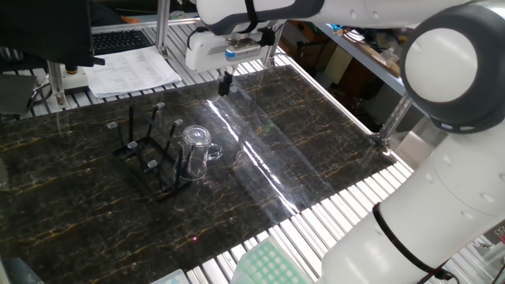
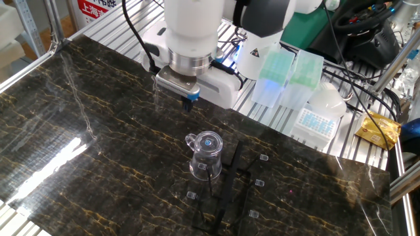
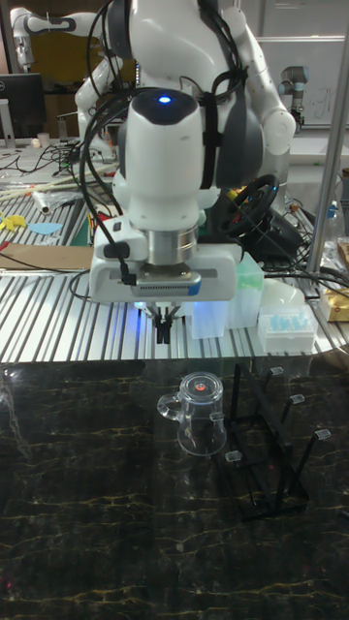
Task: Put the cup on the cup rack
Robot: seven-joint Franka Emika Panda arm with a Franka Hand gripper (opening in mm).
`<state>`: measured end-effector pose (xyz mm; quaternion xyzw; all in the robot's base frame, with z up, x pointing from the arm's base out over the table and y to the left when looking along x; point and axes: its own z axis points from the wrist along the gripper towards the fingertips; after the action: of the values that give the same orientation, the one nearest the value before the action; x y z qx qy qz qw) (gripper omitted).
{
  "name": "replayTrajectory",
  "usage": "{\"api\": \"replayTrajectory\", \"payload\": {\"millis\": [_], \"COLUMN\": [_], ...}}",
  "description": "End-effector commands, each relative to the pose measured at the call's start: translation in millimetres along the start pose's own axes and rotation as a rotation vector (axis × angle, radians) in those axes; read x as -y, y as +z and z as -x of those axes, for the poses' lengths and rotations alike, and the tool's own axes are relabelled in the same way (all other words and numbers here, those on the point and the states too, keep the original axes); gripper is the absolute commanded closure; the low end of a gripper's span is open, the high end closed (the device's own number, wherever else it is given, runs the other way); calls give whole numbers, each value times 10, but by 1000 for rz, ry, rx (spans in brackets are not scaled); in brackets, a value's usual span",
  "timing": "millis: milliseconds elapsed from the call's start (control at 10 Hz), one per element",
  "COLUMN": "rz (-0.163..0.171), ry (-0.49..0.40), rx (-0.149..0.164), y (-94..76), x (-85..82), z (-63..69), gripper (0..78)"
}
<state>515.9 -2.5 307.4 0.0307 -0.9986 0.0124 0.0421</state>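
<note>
one clear glass cup (image 1: 195, 151) (image 2: 206, 155) (image 3: 202, 414) sits upside down over a peg at the edge of the cup rack (image 1: 147, 155) (image 2: 229, 187) (image 3: 269, 442), its handle sticking out to the side away from the frame. the black wire rack stands on the dark marbled table (image 1: 300, 142) (image 2: 98, 131) (image 3: 97, 504), with its other pale-capped pegs bare. the gripper (image 1: 225, 82) (image 2: 188, 103) (image 3: 163, 327) hangs above the table, apart from the cup and touching nothing; its dark fingers sit close together with nothing between them, pinched narrow. beyond the table's edge, on the slatted metal bench, lie green pipette tip boxes (image 2: 289, 75) (image 3: 281, 325), and in one fixed view a sheet of printed paper (image 1: 130, 72) lies near a keyboard.
</note>
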Motion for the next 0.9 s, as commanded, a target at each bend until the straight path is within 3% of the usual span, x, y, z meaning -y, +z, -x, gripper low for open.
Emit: {"api": "replayTrajectory", "payload": {"millis": [100,900], "rz": [26,10], "ry": [80,85], "rx": [-4,11], "y": [-4,-82], "x": [39,110], "z": [1,52], "gripper": [764,764]}}
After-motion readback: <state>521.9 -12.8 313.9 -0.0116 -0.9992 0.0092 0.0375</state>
